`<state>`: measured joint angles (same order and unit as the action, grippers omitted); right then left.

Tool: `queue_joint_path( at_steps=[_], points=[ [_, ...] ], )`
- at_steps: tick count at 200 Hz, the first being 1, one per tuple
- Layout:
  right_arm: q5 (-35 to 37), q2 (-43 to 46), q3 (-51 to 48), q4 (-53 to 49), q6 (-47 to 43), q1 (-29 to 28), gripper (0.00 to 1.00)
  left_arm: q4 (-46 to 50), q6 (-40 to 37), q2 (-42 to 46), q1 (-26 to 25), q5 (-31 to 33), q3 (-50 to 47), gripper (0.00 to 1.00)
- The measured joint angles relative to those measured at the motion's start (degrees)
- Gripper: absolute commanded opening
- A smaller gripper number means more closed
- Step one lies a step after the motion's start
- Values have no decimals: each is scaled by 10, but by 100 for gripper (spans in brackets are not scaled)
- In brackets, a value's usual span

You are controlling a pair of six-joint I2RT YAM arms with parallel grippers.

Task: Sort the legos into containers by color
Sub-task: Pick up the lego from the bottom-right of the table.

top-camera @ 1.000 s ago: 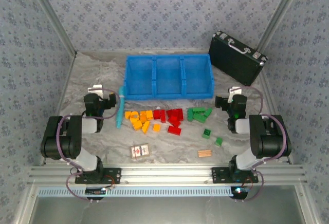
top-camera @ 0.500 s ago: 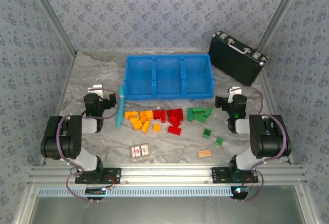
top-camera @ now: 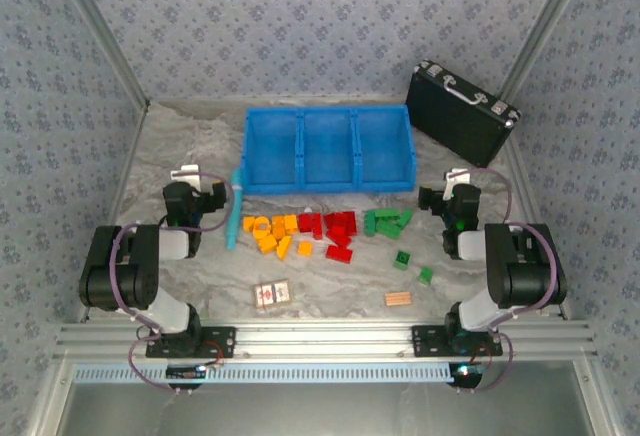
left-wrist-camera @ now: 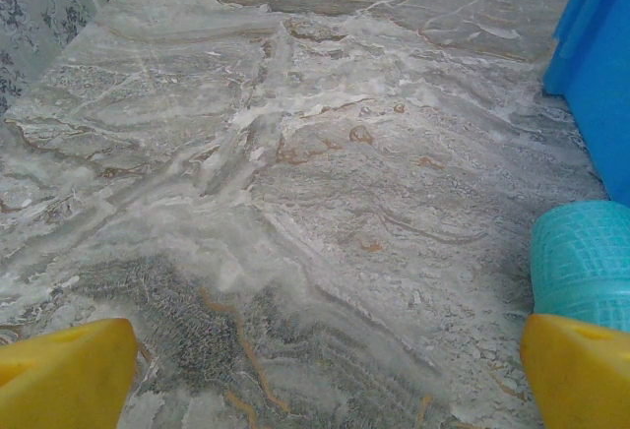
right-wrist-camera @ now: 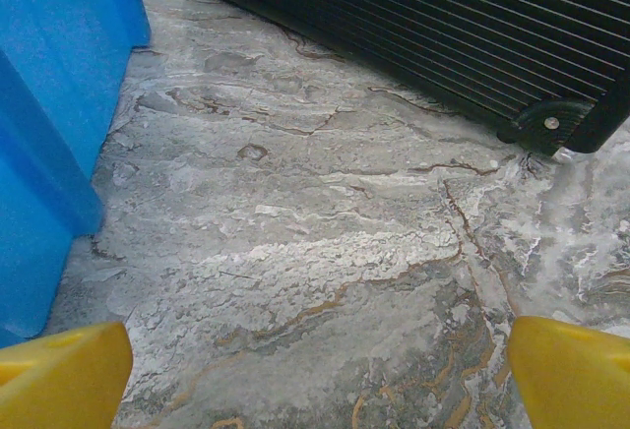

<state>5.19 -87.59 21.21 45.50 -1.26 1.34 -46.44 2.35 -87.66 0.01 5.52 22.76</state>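
Left gripper: I am holding the left gripper (left-wrist-camera: pixel 320 378) low over the marbled table (left-wrist-camera: pixel 295 153) with its yellow fingertips spread wide and nothing between them; the teal cylinder (left-wrist-camera: pixel 583 262) is lying just beside its right finger.
Right gripper: the right gripper (right-wrist-camera: pixel 317 375) is hanging spread apart and unloaded too, between the blue tray (right-wrist-camera: pixel 49 104) and the black case (right-wrist-camera: pixel 443 26).
Legos: the orange-yellow legos (top-camera: pixel 272 232), red legos (top-camera: pixel 331 228) and green legos (top-camera: pixel 388 221) are lying in three loose heaps on the table just in front of the tray, with two green strays (top-camera: pixel 413 267) nearer the arms.
Containers: the tray's three compartments (top-camera: pixel 328 146) are standing side by side; as far as the overhead view lets me judge, no brick is in them yet.
Step in hand: I am judging this to be the first reach, each arm going for the heap nearest it.
Doing it well: I am planning to take an outlying brick first, closing across its short sides, and to steer the left arm around the cylinder.
Hard to make out: neither wrist camera is catching a brick, so I am aiming from overhead alone. Heaped bricks are hiding one another's edges, and what the small flat card (top-camera: pixel 271 294) near the tan wooden block (top-camera: pixel 398 299) is, I cannot tell.
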Motion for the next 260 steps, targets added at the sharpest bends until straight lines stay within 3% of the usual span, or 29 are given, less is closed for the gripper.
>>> queue_joint_path(
  at_steps=[23, 53, 76, 104, 157, 207, 260],
  points=[
    [2, 60, 34, -116, 16, 6, 95, 17, -2, 4, 0, -2, 4, 100],
    [6, 192, 157, -318, 66, 44, 97, 218, 12, 52, -5, 33, 119, 100],
    [11, 278, 220, -441, 120, 40, 92, 290, 34, 126, -21, 52, 195, 100],
    [8, 370, 222, -613, 210, 10, 88, 361, 47, 216, -66, 39, 241, 100],
    [-1, 556, 155, -935, 419, -123, 86, 542, 18, 243, -96, -7, 323, 100],
    [14, 637, 122, -1074, 608, -265, 81, 629, 0, 270, -99, -21, 323, 100],
    [76, 600, 86, -1037, 714, -376, 81, 646, -9, 284, -99, -26, 309, 100]
  ],
)
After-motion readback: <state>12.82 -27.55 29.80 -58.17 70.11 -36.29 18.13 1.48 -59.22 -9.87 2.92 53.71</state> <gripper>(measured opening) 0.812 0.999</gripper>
